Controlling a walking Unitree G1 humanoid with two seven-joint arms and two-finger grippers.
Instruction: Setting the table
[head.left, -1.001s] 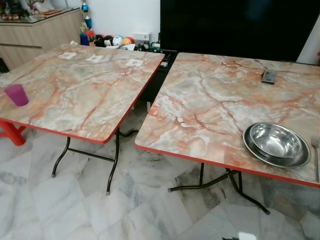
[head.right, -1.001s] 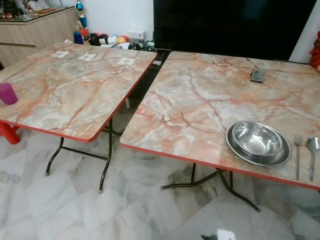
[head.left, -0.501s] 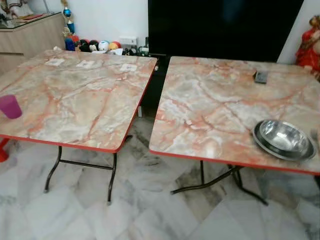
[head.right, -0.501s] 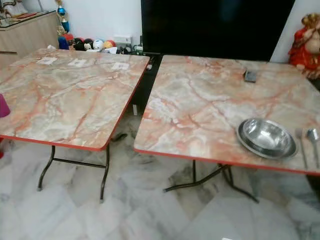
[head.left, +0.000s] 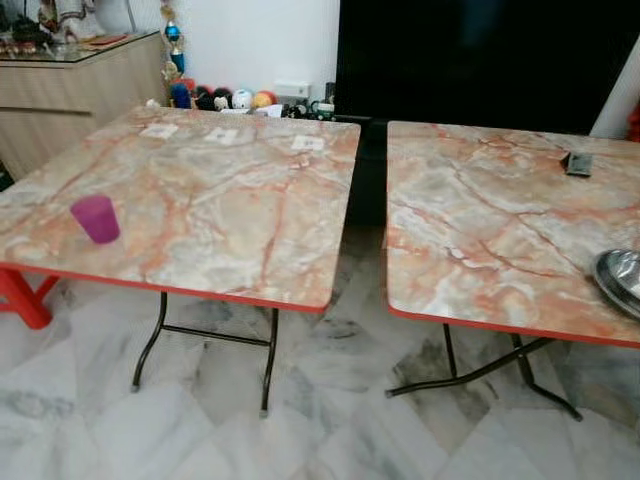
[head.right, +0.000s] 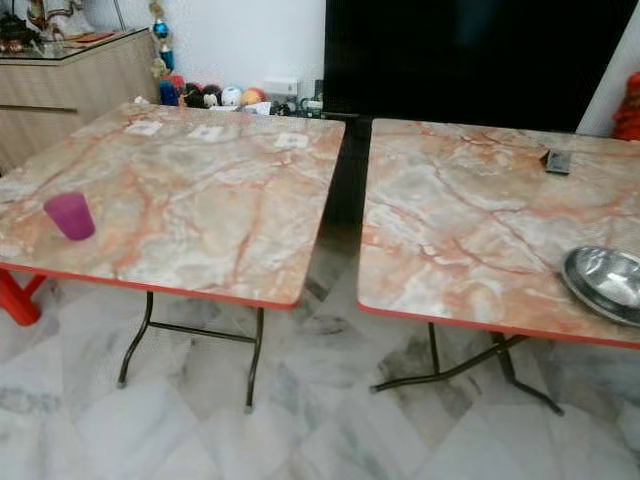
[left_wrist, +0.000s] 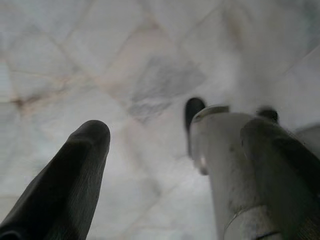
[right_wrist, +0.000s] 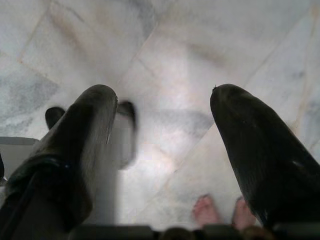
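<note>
Two marble-pattern folding tables. Left table (head.left: 220, 200): purple cup (head.left: 96, 218), frame mid-left. Right table (head.left: 480, 230): steel bowl (head.right: 608, 282), cut off at right edge. Left gripper (left_wrist: 175, 170) and right gripper (right_wrist: 162, 145): spread open, empty, over blurred floor (right_wrist: 165, 50); a person's toes (right_wrist: 204, 210) at the bottom edge.

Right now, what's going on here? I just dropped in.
Nothing is being handled. The robot stands facing two marble-patterned folding tables. A purple cup sits near the front of the left table; a steel bowl on a plate sits at the right table's right side, with a small dark object farther back. The left gripper and right gripper hang open over the marble floor, holding nothing.
</note>
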